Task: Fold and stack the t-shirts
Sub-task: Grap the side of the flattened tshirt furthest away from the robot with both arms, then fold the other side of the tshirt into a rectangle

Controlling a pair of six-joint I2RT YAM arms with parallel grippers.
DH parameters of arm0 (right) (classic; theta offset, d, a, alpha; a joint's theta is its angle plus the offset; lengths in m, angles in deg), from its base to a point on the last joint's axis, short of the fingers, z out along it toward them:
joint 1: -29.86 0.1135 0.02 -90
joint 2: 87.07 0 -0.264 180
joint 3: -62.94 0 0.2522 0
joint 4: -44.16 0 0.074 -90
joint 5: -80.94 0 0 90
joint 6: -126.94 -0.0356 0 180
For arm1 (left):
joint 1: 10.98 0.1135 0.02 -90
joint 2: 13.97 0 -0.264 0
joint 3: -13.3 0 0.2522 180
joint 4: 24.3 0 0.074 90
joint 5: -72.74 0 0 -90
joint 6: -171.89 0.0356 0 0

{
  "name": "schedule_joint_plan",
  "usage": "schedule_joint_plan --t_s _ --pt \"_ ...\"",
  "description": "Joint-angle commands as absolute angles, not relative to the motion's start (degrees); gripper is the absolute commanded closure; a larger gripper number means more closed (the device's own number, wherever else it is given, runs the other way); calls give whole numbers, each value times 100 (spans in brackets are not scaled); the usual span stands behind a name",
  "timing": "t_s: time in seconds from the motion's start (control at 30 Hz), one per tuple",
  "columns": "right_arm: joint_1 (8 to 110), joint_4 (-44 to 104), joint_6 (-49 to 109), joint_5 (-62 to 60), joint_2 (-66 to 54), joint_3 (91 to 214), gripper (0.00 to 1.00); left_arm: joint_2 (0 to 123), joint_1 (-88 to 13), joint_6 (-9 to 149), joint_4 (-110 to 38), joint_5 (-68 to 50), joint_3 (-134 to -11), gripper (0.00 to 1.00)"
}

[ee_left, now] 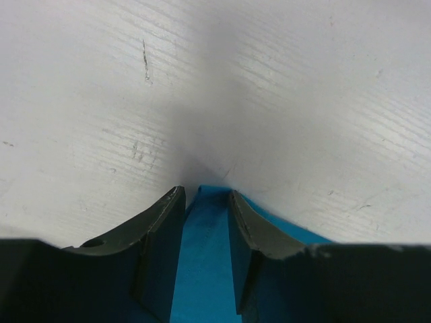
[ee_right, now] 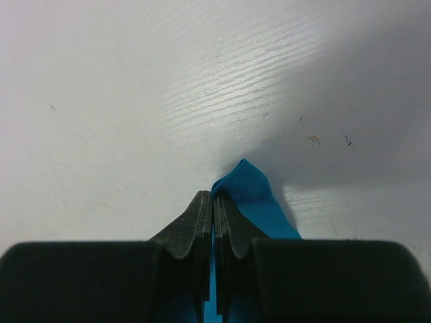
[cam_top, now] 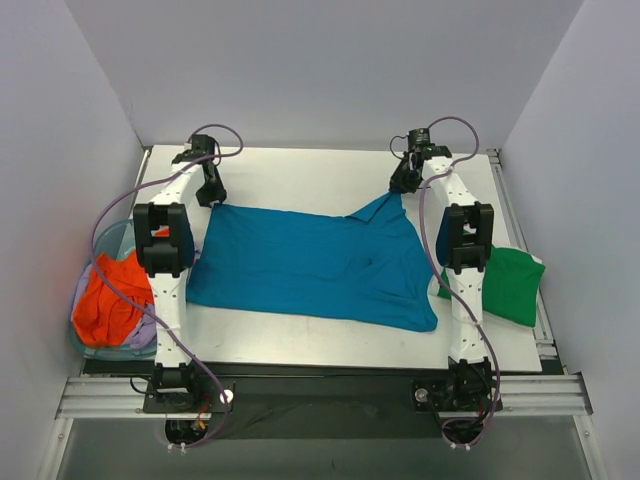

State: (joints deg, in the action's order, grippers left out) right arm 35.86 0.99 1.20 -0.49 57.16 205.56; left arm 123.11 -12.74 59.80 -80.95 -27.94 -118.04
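Note:
A blue t-shirt point(cam_top: 310, 265) lies spread flat on the white table point(cam_top: 300, 170). My left gripper point(cam_top: 210, 196) is at the shirt's far left corner. In the left wrist view its jaws point(ee_left: 205, 195) stand apart with a strip of the blue shirt point(ee_left: 202, 269) lying between them, not pinched. My right gripper point(cam_top: 400, 187) is at the far right corner, which rises to a peak. In the right wrist view it point(ee_right: 213, 196) is shut on the blue fabric point(ee_right: 250, 188). A folded green t-shirt point(cam_top: 512, 283) lies at the table's right edge.
A pale basket point(cam_top: 112, 236) on the left end of the table holds orange point(cam_top: 108, 300) and lilac clothes. White walls close in the back and both sides. Bare table surface lies beyond the shirt's far edge.

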Motion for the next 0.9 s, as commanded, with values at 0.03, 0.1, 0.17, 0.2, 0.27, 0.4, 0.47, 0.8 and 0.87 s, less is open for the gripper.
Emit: schedule_joint_plan --t_s 0.03,0.1,0.17,0.2,0.27,0.4,0.47,0.8,0.87 --pt "3522 -80 188 -28 5373 20590 100 12428 -1247 5939 -8165 -2781 -12052 59" --pt "3522 -80 188 -28 5356 20590 100 12446 -1247 5922 -8183 -2764 -12069 65" --pt "3522 -80 188 -28 5347 20590 100 12481 -1247 5921 -8183 -2755 -12096 70" --pt "3522 -80 188 -36 5321 20599 100 12490 -1247 5921 -8191 -2729 -12105 75" --pt "3522 -80 161 -36 5277 20625 100 12534 -1247 5930 -8217 -2711 -12140 80" --pt "3505 -80 91 -89 5180 20713 100 12578 -1256 5992 -8183 -2562 -12175 90" --pt "3478 -80 12 -107 5154 20757 100 12586 -1265 6044 -8121 -2483 -12201 95" --pt "3390 -54 -410 -54 5127 21293 100 12718 -1274 6045 -7849 -1929 -13053 100" --pt "3382 -10 -454 -45 5136 21433 100 12780 -1256 6010 -7770 -1806 -13308 100"
